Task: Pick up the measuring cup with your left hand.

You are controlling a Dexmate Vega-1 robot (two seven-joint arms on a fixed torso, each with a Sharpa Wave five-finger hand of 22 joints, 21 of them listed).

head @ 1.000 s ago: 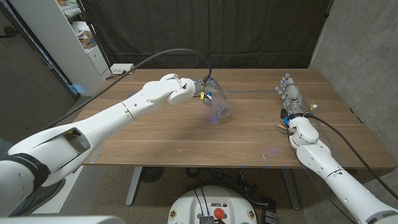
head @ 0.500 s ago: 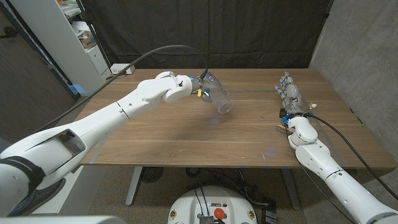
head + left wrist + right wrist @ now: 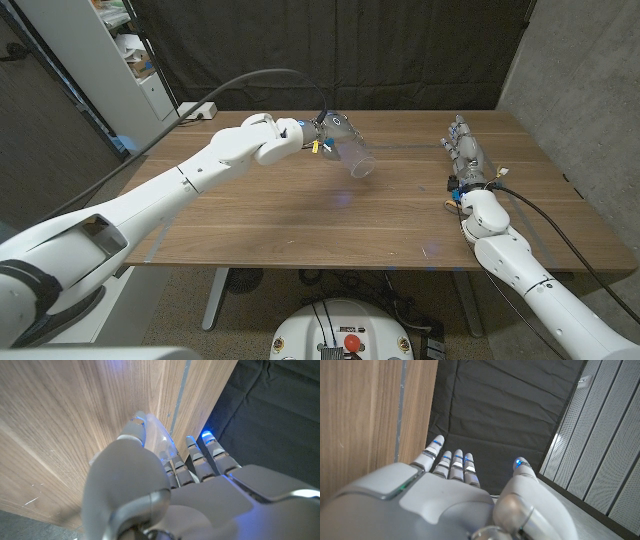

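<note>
Left hand [image 3: 300, 134] grips clear measuring cup [image 3: 350, 154], held off the wooden table [image 3: 330, 225] over its far middle, tilted with mouth pointing down-right. Looks like lift nearly done. Advise: keep grip firm, level the wrist so cup stops tipping, raise slowly, avoid cable snag. Right hand [image 3: 468, 158] holds nothing, fingers straight and apart, at table's right side, well away from cup.

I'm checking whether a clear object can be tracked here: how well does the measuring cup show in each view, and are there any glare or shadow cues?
Head view: the measuring cup in the left hand is see-through, with a faint soft shadow on the table. Left wrist view: cup pale, mostly behind the hand; blue fingertip light.
</note>
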